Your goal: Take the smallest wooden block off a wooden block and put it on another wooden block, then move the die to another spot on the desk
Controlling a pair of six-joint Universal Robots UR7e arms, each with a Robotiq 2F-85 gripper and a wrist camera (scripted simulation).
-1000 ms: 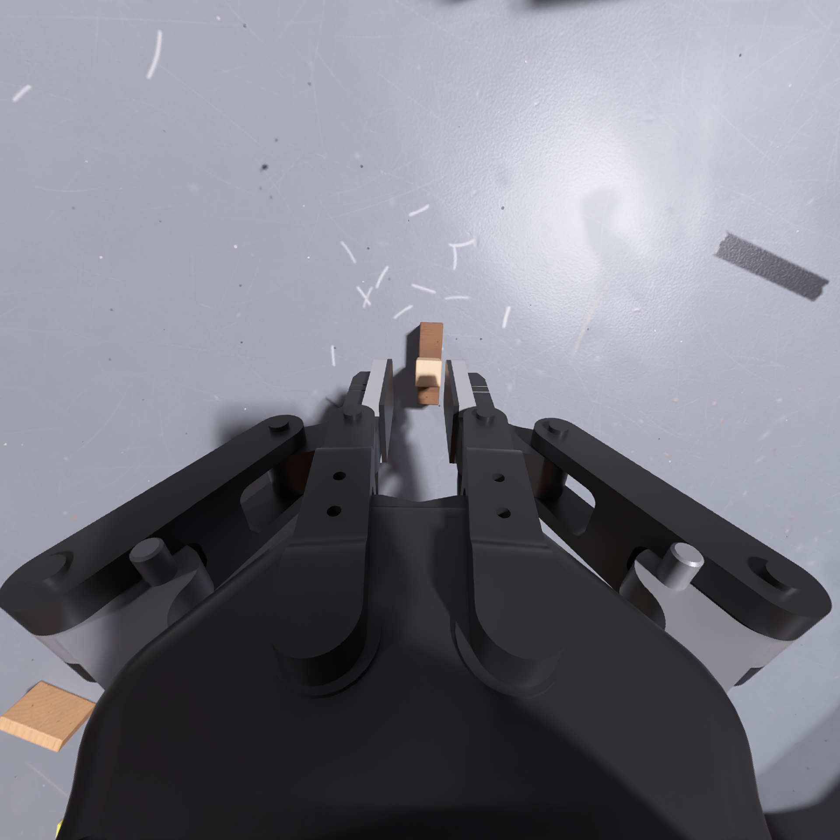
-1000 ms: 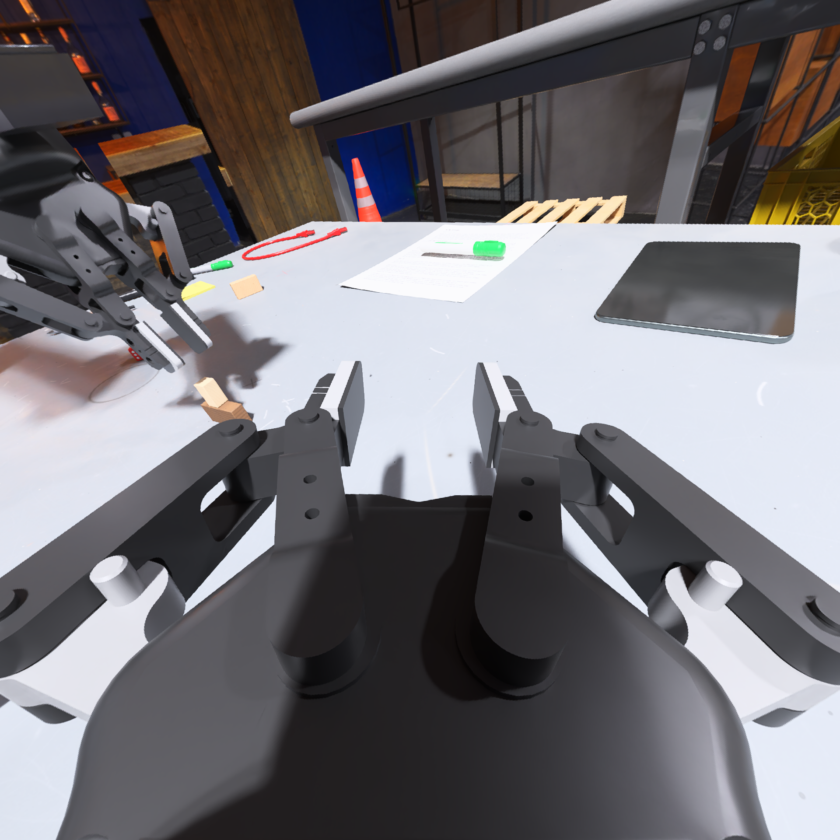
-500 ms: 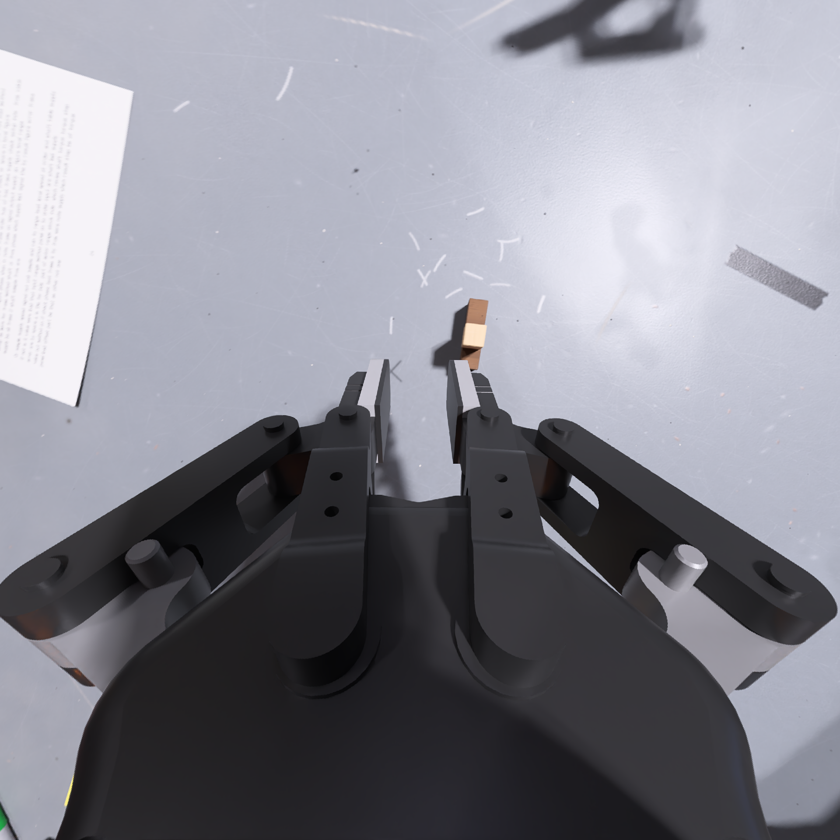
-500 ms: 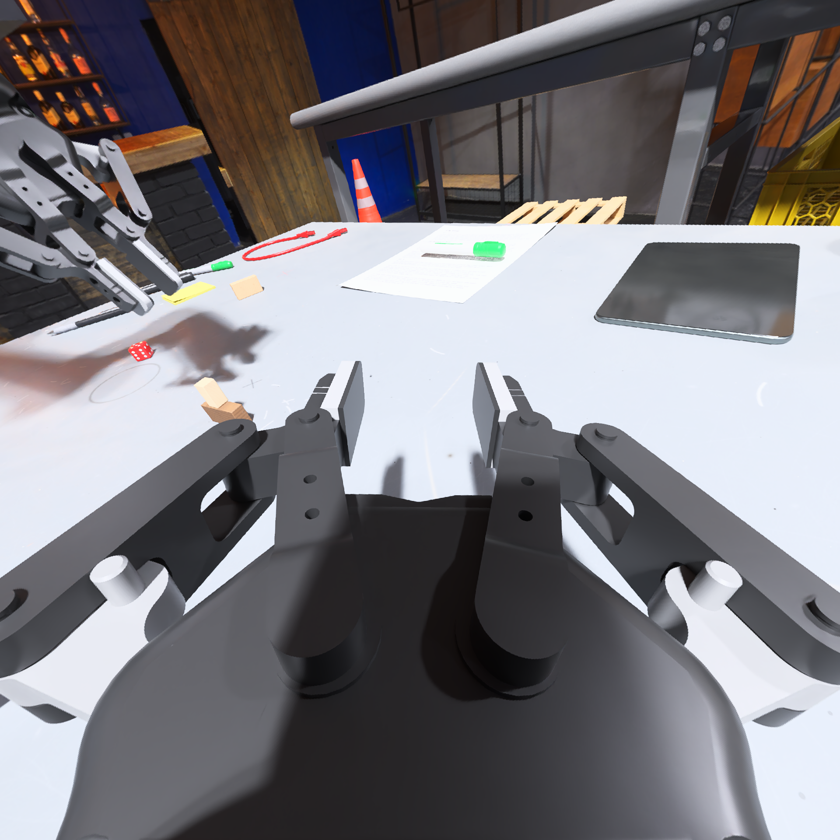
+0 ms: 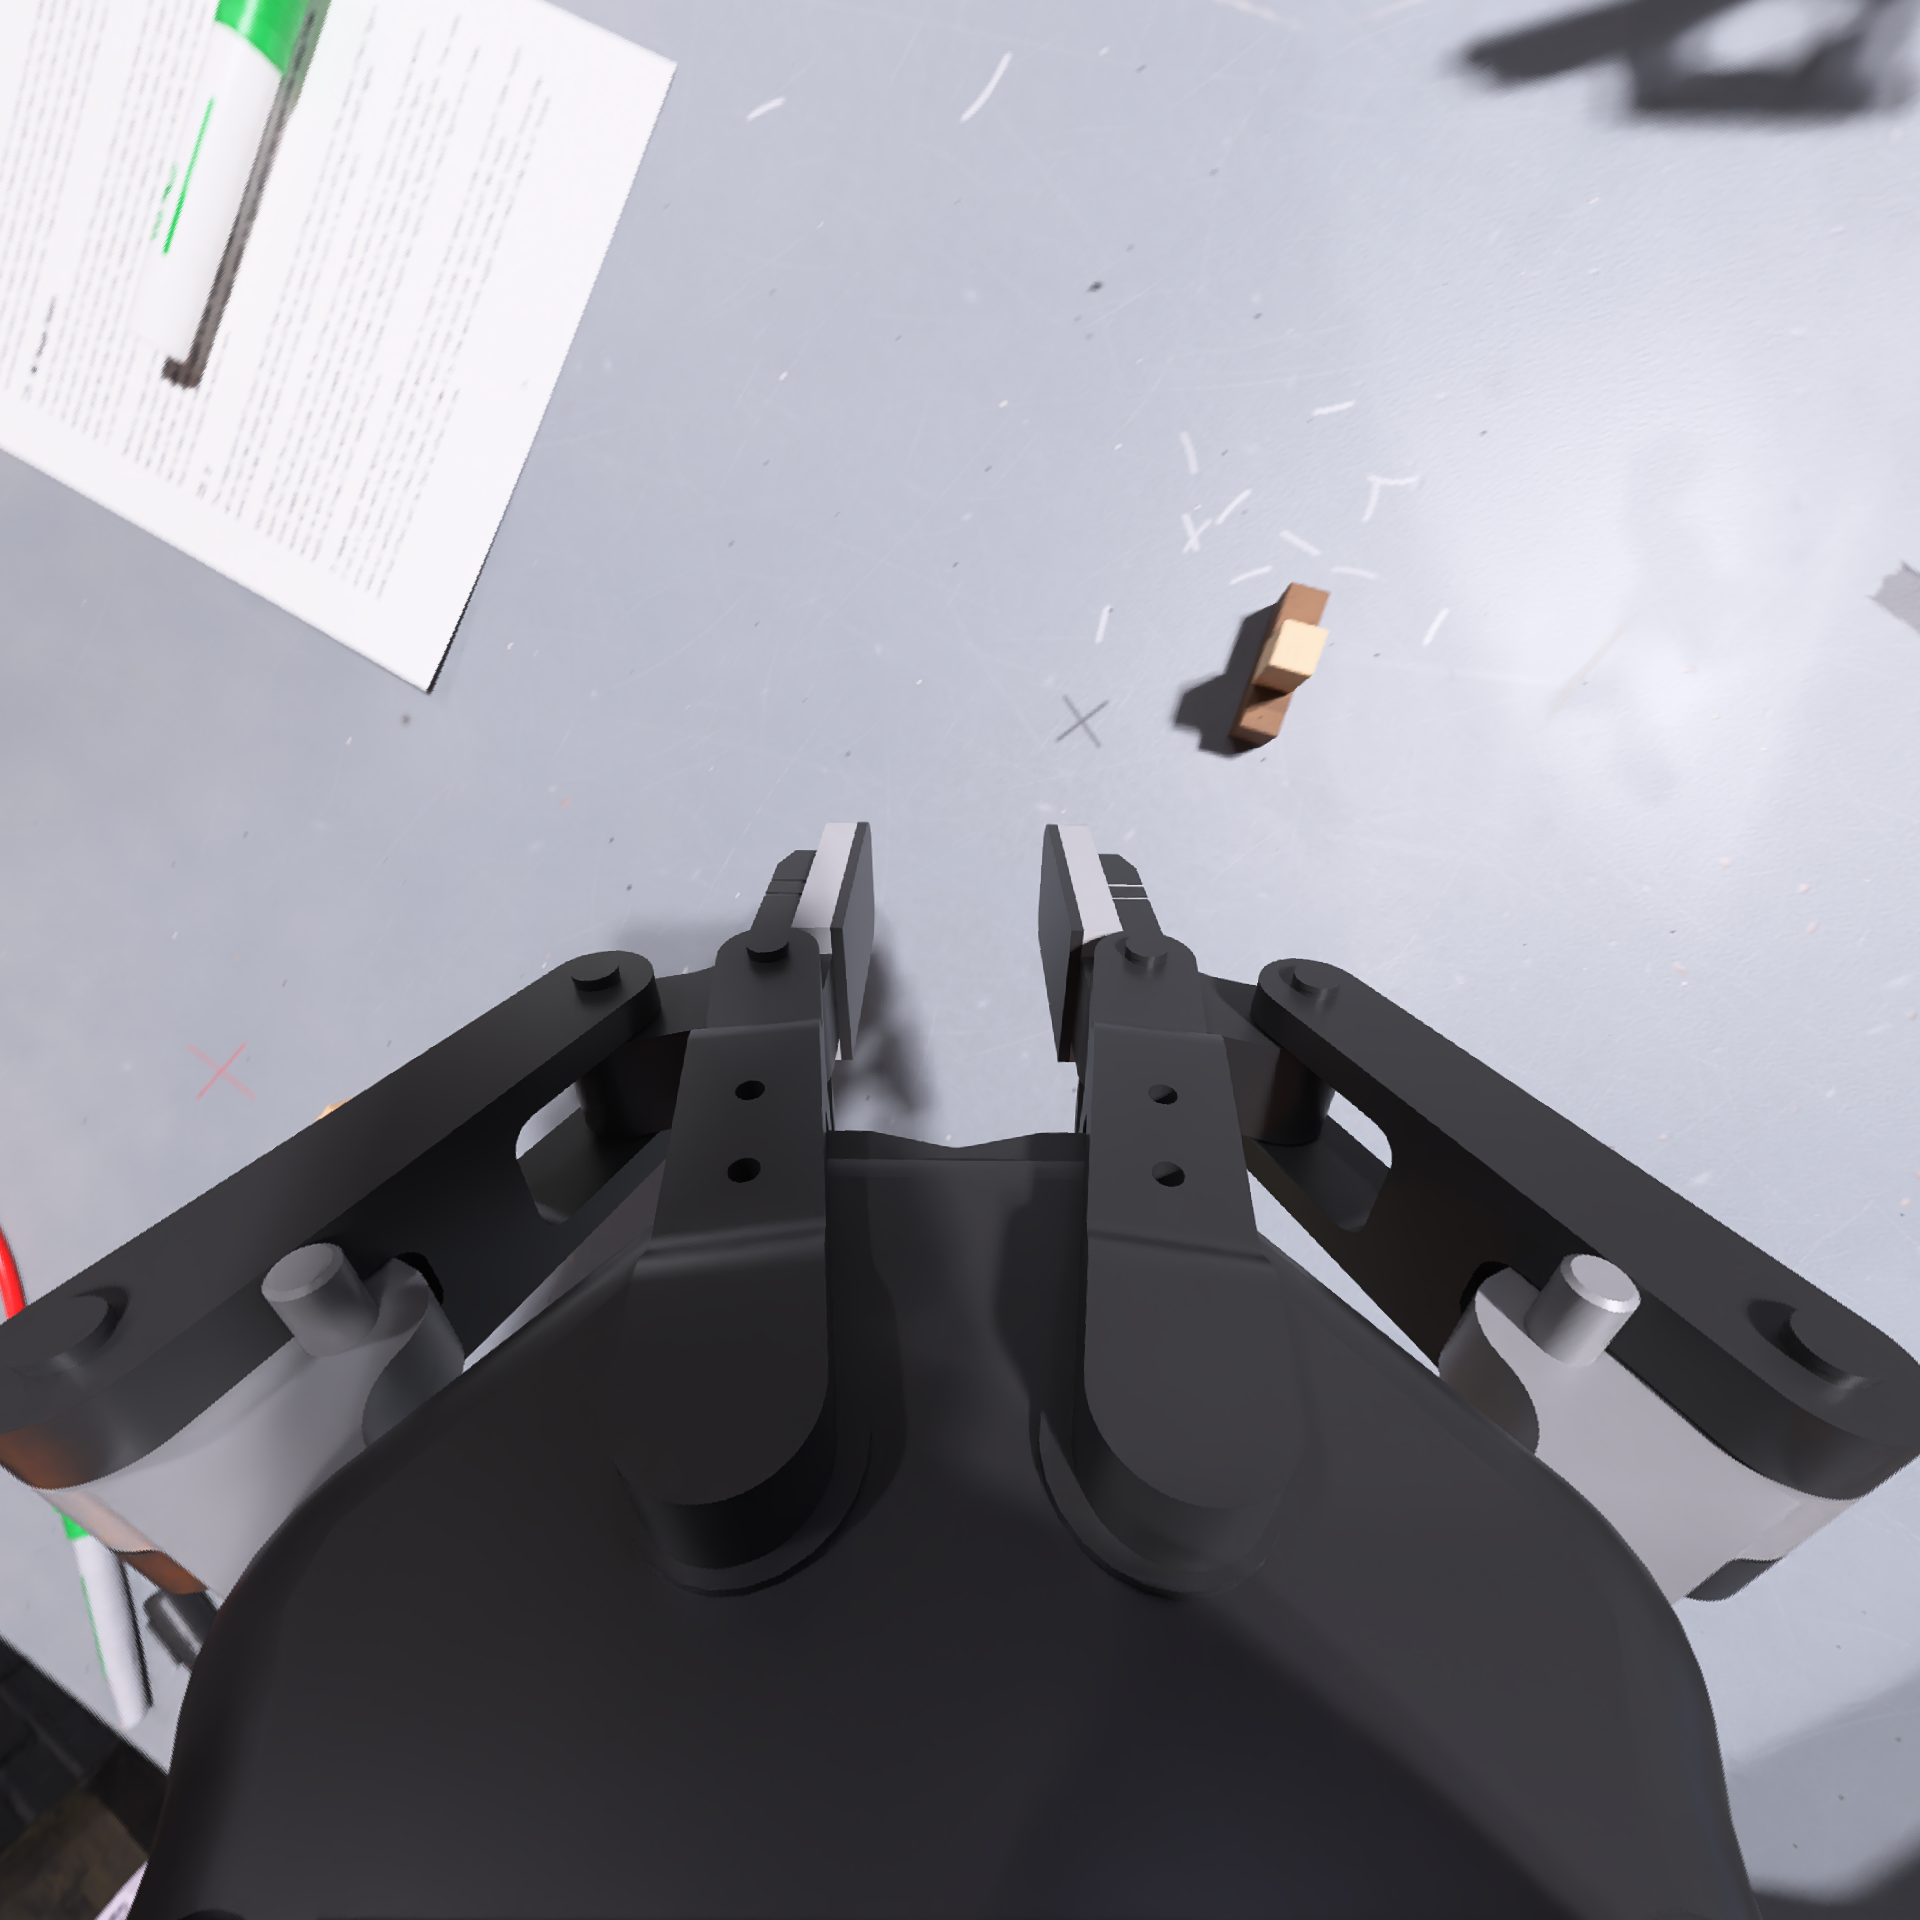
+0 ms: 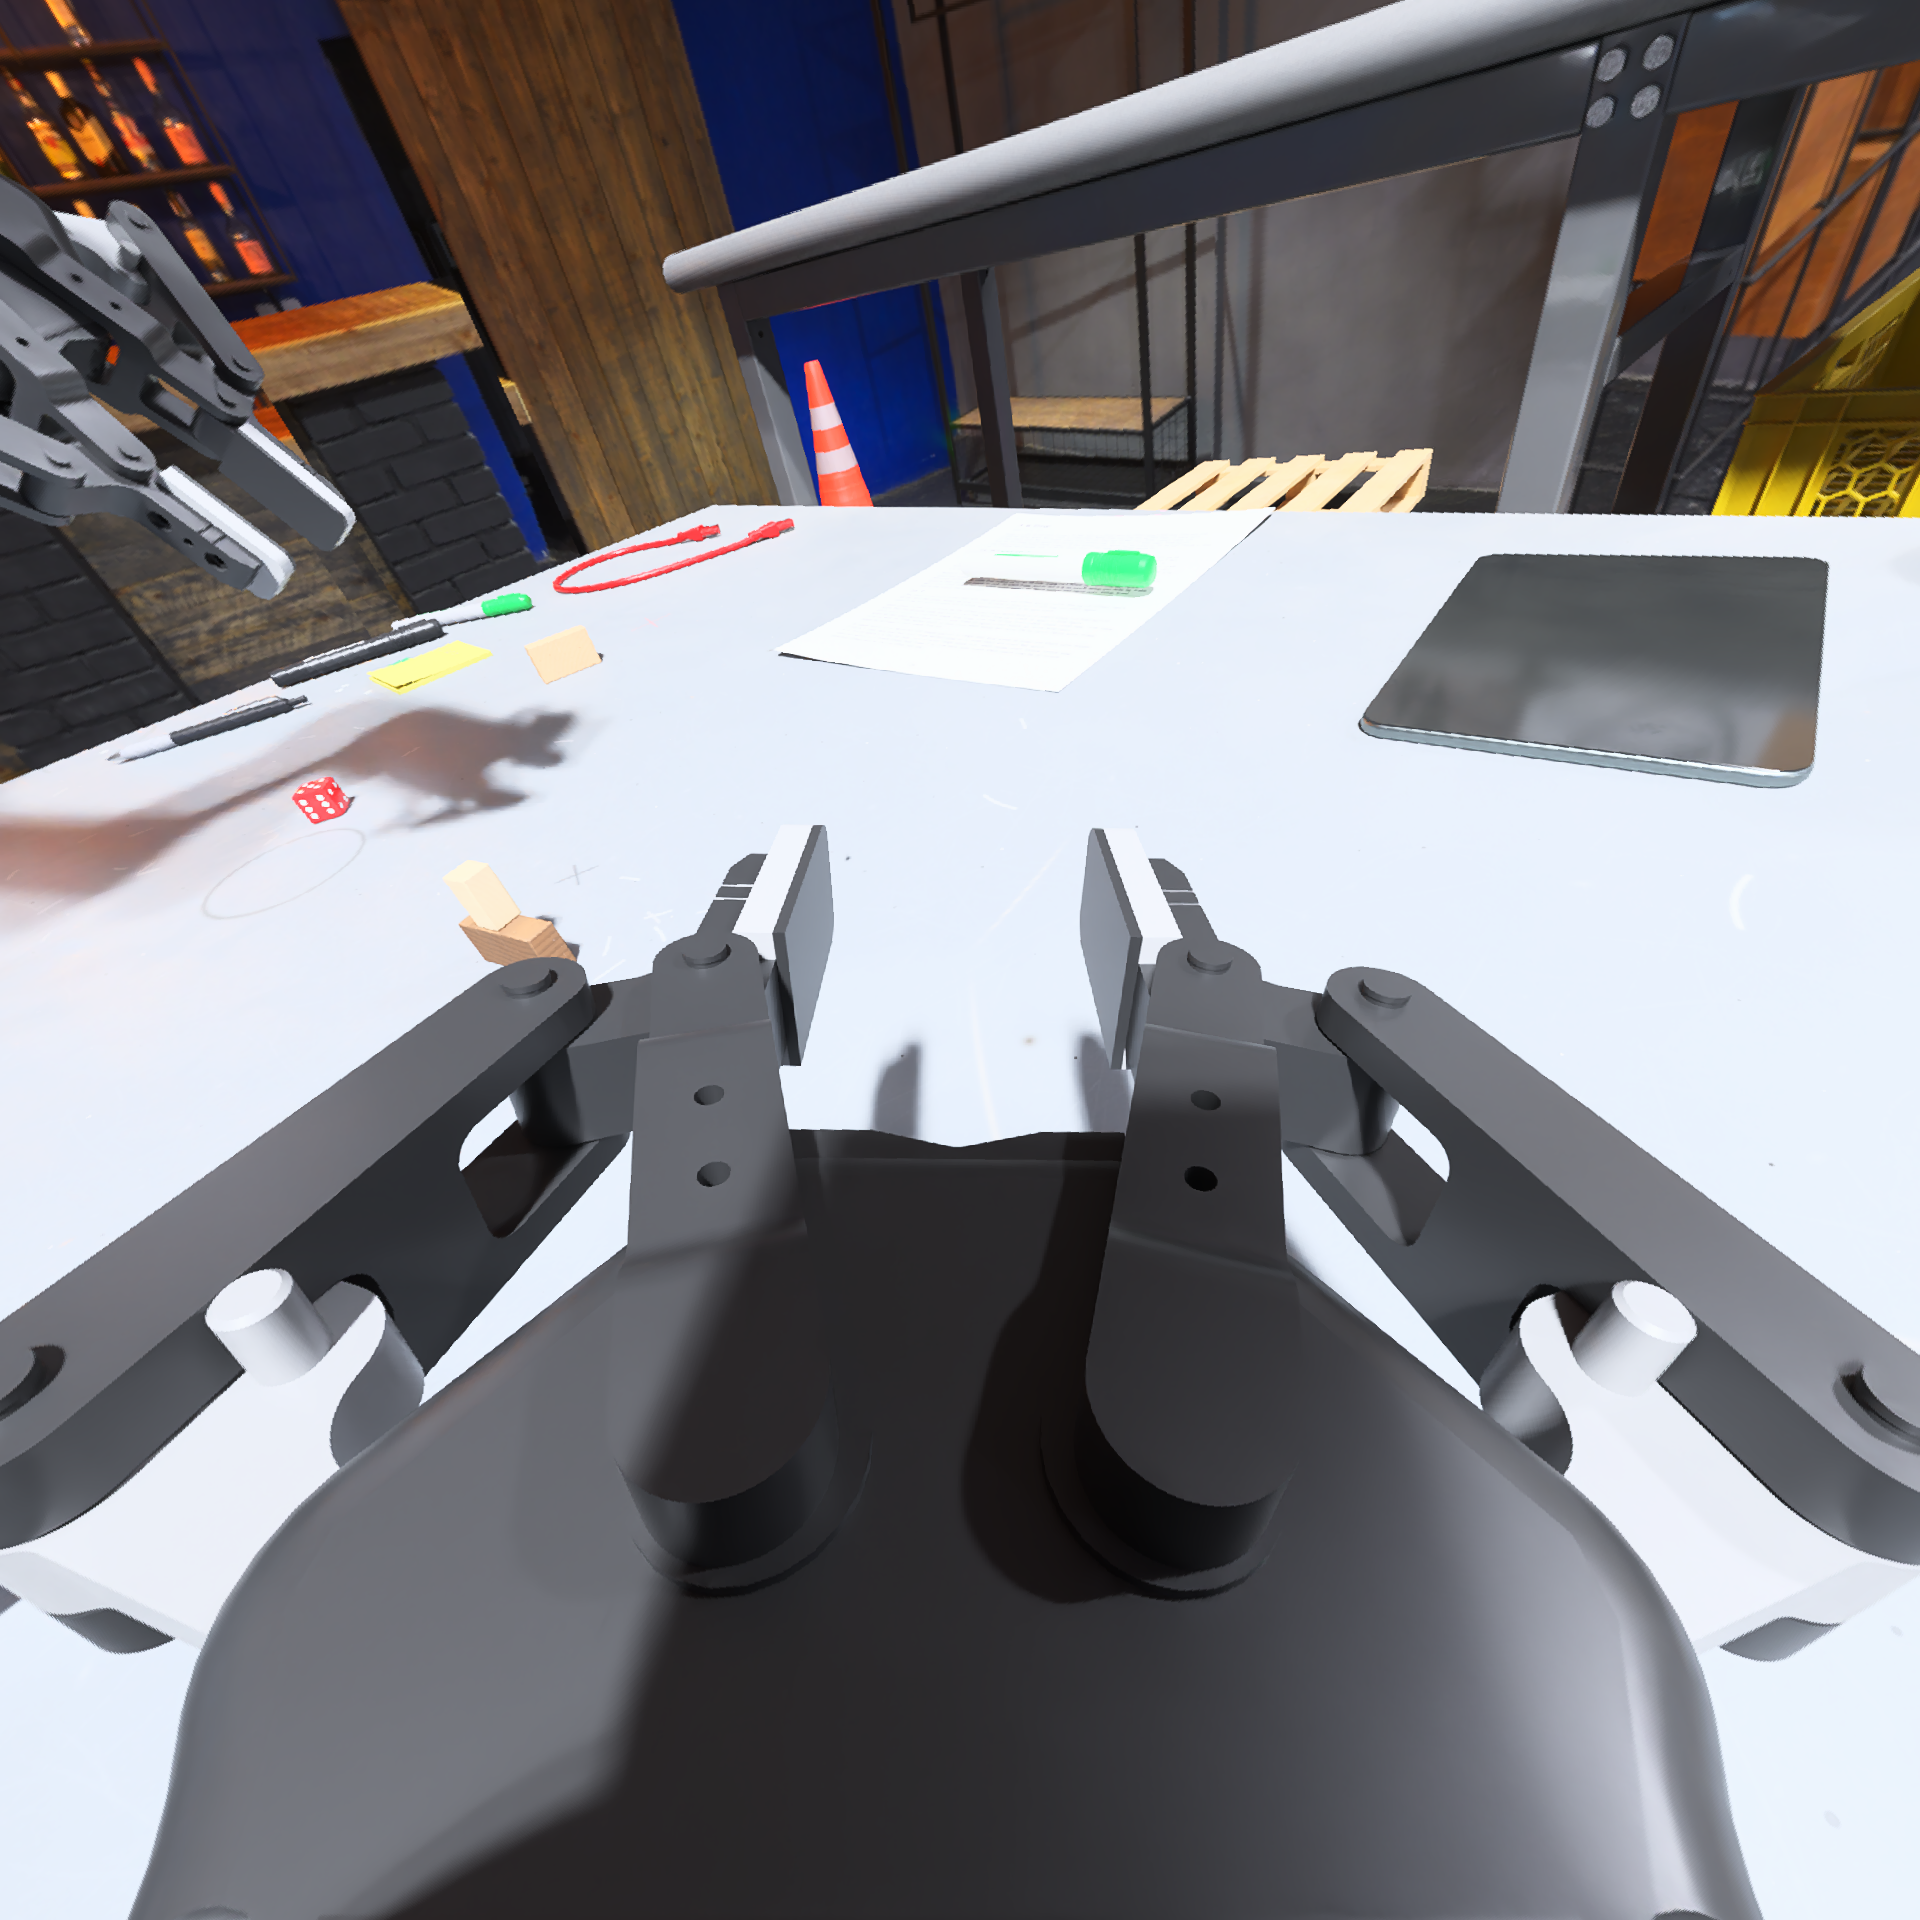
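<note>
The small pale wooden block stands on a darker brown wooden block on the grey desk; both also show in the right wrist view, pale block on brown block. My left gripper is open and empty, high above the desk, left of and nearer than the blocks. It shows far left in the right wrist view. A flat tan wooden block lies farther back. The red die sits on the desk left of the stack. My right gripper is open and empty above the desk.
A white sheet with a green marker lies at left; it also shows in the right wrist view. A dark tablet, a red cable, pens and a yellow note lie at the back.
My left gripper has let go of the small block on the brown block, risen and moved away to the left. The right gripper has not moved.
</note>
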